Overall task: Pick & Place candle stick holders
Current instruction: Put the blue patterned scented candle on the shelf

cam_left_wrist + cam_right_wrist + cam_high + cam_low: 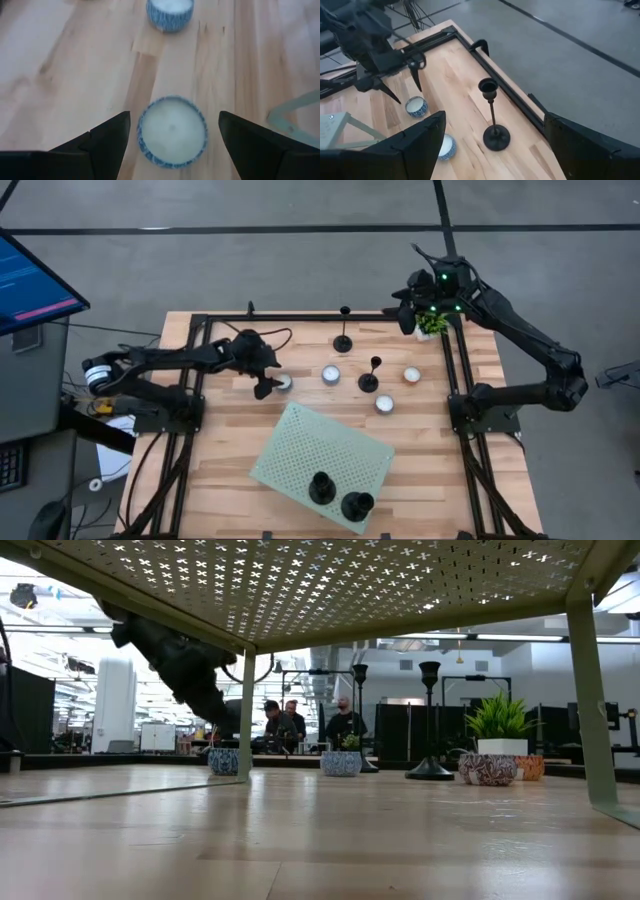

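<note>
From above: left gripper (pixel 272 387) spread wide over a low white tealight candle in a blue-patterned tin (pixel 284 382) near the table's (pixel 220 470) far-left part; two thin black candle stick holders, one (pixel 343 340) by the far edge, another (pixel 369 382) mid-table, two more (pixel 321 488) on the pale green perforated metal stand (pixel 300 440) at the near edge. From the left wrist: fingers (pixel 107 137) apart, either side of that tin (pixel 172 131), not touching. From the right wrist: right gripper (pixel 492 142) parted, hanging at the far-right corner, facing the far holder from some distance.

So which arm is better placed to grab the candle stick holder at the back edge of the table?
Probably the right. Its open end effector looks straight at that candle stick holder, while the left end effector is open over a blue tealight candle.
</note>
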Action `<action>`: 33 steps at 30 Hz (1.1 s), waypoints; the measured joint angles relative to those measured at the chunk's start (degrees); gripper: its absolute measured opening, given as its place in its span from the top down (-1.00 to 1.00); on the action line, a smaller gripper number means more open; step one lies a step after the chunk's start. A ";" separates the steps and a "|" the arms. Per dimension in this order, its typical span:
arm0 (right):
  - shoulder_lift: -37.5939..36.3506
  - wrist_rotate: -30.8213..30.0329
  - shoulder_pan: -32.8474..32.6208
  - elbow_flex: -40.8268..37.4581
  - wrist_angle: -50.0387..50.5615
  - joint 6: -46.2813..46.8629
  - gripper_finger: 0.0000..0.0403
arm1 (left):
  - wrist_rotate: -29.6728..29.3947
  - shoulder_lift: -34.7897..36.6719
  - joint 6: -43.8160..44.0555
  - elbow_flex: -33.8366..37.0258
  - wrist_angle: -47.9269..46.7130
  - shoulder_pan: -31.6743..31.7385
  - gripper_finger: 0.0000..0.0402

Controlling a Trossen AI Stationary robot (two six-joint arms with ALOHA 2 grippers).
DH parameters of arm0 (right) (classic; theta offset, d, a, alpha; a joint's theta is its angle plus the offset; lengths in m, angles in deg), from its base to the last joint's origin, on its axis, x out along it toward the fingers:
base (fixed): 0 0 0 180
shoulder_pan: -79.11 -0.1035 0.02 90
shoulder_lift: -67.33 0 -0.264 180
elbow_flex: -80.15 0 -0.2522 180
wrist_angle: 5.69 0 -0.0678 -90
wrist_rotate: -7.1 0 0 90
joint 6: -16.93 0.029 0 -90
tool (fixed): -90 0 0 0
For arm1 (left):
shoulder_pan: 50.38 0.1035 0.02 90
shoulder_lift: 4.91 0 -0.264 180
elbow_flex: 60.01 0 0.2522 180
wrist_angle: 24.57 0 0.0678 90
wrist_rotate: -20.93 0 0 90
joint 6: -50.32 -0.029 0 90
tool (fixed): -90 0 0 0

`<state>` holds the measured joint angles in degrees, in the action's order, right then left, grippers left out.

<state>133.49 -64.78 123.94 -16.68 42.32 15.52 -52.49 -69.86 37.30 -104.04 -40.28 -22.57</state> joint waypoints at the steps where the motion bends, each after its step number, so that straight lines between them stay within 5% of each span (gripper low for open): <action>1: -0.51 0.03 0.32 0.00 -0.02 0.00 -0.62 | -0.04 -0.62 -0.54 0.00 0.16 0.00 -0.52; 10: -2.22 0.05 2.83 0.00 0.57 1.98 -0.62 | 0.20 -6.03 -1.74 0.00 9.36 0.00 -0.52; 22: -2.15 0.05 3.35 0.00 1.76 1.95 -0.62 | 0.26 -8.19 -1.34 0.09 9.97 -2.39 -0.52; 33: -2.15 0.05 3.33 0.00 1.76 1.95 -0.62 | -2.07 -8.19 -1.22 6.69 20.24 -2.78 -0.52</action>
<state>131.34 -64.73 127.27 -16.68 44.08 17.47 -54.56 -78.05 36.08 -97.34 -20.04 -25.34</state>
